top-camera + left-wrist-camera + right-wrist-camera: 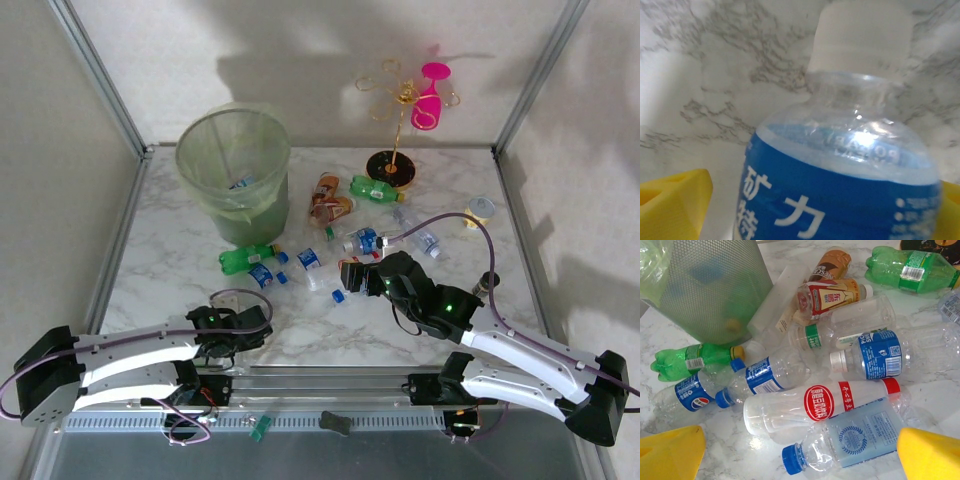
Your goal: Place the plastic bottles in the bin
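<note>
A: State of the right fingers [670, 452]?
B: Spread open, empty. There's a blue-capped bottle [840, 442] crosswise just ahead, with a red-label bottle [822, 402] touching it behind. Right arm's nearer the pile [345, 235].
A: And the bin [233, 160]?
B: Far-left on the surface [160, 285], beyond the pile.
A: The left fingers [670, 205]?
B: Flanking a blue-label bottle [850, 200], neck pointing away. Not clamped yet.

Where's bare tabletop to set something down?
Crowded: clear and green plastic bottles from the pale green translucent round bin to the small silver can. Free: white marble tabletop left of the bin; near strip before the bottles; far corner behind the can.
</note>
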### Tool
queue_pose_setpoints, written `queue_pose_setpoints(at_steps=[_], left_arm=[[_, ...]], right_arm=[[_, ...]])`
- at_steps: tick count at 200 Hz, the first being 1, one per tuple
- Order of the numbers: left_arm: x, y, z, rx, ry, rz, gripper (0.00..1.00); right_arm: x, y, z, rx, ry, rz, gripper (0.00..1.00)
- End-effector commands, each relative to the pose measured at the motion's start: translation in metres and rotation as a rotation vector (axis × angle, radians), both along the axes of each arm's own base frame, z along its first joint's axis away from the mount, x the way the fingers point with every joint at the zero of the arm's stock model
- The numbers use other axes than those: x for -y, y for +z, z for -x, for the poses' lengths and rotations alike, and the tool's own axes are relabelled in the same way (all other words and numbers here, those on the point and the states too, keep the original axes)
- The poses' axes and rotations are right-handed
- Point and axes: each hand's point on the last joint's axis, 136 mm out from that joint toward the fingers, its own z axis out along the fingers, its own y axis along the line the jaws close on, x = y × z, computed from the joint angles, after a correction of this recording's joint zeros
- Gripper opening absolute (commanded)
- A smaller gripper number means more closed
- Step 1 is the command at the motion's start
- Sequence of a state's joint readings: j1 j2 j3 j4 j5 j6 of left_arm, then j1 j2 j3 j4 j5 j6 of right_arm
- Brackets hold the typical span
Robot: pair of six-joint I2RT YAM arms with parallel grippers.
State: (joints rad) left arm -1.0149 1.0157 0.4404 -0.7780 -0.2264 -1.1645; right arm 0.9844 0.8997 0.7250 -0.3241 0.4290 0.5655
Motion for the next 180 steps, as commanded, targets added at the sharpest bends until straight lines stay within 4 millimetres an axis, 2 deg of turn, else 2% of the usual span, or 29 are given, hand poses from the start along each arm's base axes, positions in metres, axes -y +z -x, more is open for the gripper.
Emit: queue_pose_setpoints(at_steps=[1, 30, 55, 109, 153, 180], left_arm=[[0.011, -0.004, -0.002, -0.003, -0.014, 0.058, 0.88], [0.015, 0.003, -0.013, 0.051, -0.031, 0.052, 0.81], [0.018, -0.003, -0.012, 0.048, -0.029, 0.086, 0.74], [0.027, 0.005, -0.017, 0.094, -0.058, 0.151, 0.52], [0.037, 0.024, -0.024, 0.153, -0.073, 0.227, 0.47], [0.05, 0.049, -0.032, 0.213, -0.105, 0.284, 0.46]], right_arm=[[0.004, 0.004, -0.001, 0.018, -0.024, -0.028, 0.99], [0.004, 0.002, 0.0, 0.012, -0.027, -0.04, 0.99], [0.003, 0.002, 0.001, 0.007, -0.021, -0.045, 0.98], [0.003, 0.0, 0.002, 0.005, -0.018, -0.054, 0.98], [0.004, -0.001, 0.002, 0.003, -0.019, -0.049, 0.97], [0.004, -0.001, 0.002, 0.003, -0.018, -0.049, 0.98]])
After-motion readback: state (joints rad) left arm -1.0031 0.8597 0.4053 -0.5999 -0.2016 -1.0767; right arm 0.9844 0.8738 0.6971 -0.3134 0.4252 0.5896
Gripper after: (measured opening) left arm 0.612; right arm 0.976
